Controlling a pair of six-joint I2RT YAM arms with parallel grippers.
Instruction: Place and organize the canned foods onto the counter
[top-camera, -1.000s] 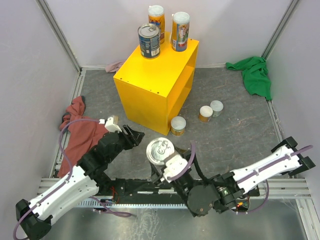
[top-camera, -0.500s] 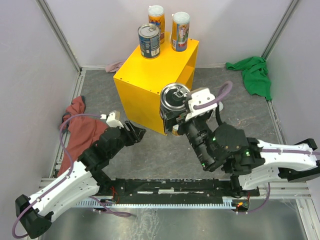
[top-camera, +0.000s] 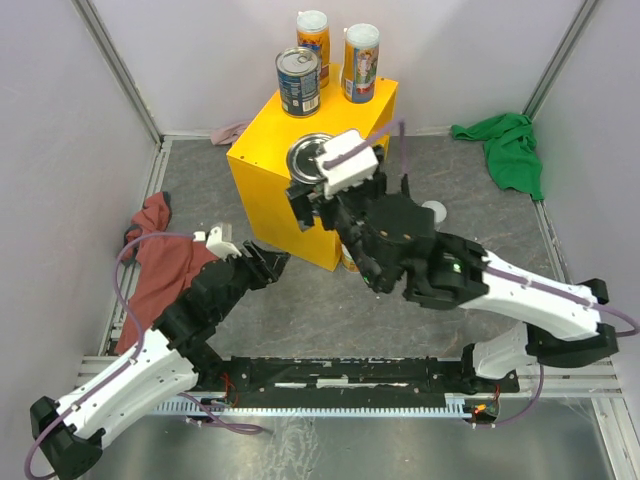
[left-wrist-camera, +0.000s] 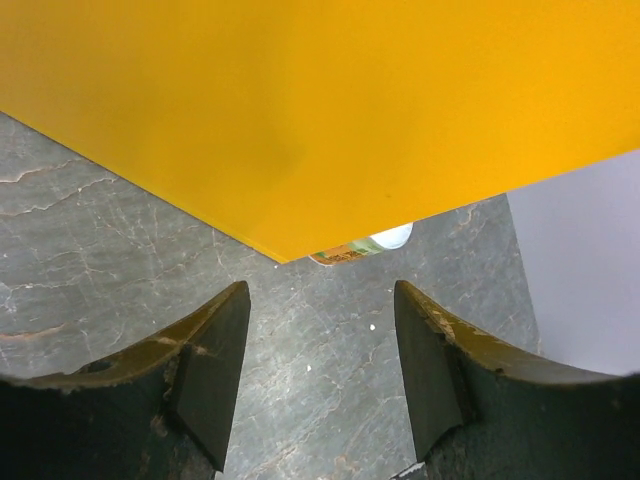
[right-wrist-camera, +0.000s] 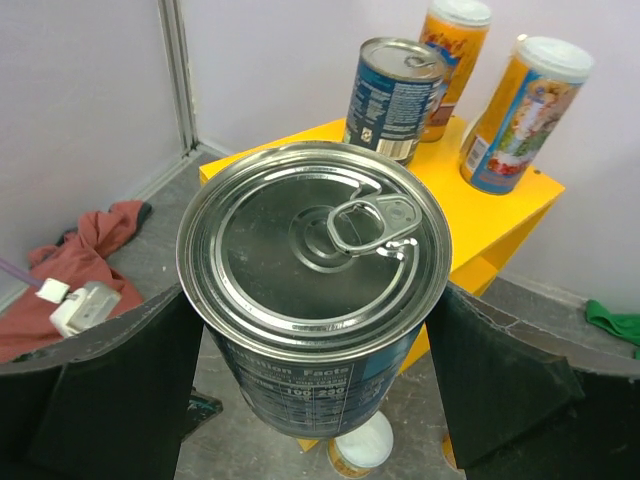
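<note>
The blue can (right-wrist-camera: 313, 260) is pinched at its sides by the right claw (right-wrist-camera: 312, 385) over the yellow desk (top-camera: 262, 150). It is rigid, smooth and probably heavy, so mid-wall holds are advised. The left claw (left-wrist-camera: 320, 370) is spread and empty.
</note>
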